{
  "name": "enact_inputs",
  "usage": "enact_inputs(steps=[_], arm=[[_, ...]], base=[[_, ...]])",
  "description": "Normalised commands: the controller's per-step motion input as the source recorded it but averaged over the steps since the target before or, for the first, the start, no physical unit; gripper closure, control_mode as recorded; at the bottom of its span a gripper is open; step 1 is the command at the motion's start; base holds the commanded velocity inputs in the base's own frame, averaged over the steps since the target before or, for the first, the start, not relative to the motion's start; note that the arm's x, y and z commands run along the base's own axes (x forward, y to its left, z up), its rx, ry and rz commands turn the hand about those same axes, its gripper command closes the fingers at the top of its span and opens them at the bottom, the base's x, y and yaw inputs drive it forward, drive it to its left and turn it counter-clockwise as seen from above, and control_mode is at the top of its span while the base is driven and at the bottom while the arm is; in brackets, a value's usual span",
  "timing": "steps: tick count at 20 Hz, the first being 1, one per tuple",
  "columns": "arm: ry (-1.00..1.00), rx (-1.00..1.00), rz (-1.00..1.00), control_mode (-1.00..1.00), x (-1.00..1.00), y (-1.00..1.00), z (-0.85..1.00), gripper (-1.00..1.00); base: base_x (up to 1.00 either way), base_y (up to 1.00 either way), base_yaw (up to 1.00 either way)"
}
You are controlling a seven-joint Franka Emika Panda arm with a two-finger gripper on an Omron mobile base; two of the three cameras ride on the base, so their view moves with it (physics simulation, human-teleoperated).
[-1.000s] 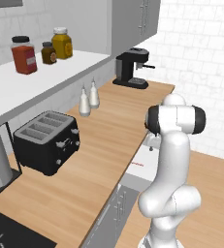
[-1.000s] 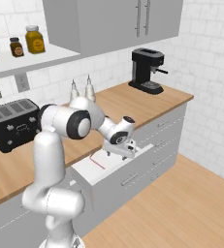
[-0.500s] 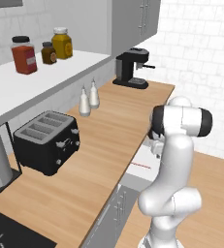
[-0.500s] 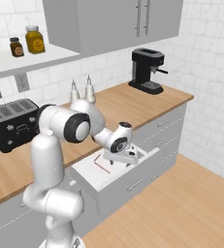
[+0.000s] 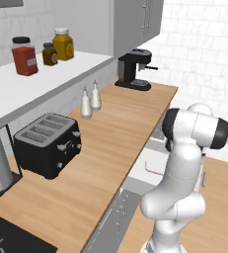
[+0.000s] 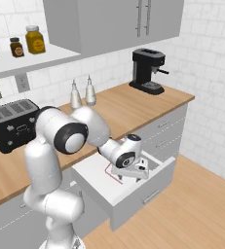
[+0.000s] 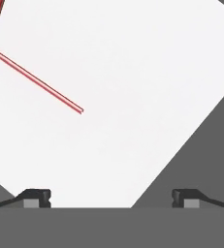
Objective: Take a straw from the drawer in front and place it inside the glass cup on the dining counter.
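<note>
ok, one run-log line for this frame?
phase: pull drawer further open | drawer: open | straw: lying on drawer floor, ungrasped | gripper: open, above drawer floor, straw off to one side

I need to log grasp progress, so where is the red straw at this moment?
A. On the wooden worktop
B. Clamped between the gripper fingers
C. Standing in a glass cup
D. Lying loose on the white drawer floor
D: the straw lies on the drawer floor, clear of the open gripper.
</note>
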Motion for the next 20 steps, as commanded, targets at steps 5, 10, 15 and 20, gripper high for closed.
enact_inputs(steps=[5,10,15,20], arm=[[0.00,0.00,-0.01,-1.00,-0.69,-0.71,0.02,-1.00],[-0.06,0.00,0.00,-1.00,-0.28,-0.49,0.25,-1.00],[-0.04,0.00,0.00,-1.00,0.19,0.14,0.21,-1.00],[0.00,0.00,0.00,-1.00,0.34,0.49,-0.01,-1.00]], base=[[0.00,0.00,0.00],[0.00,0.00,0.00],[0.00,0.00,0.00],[0.00,0.00,0.00]])
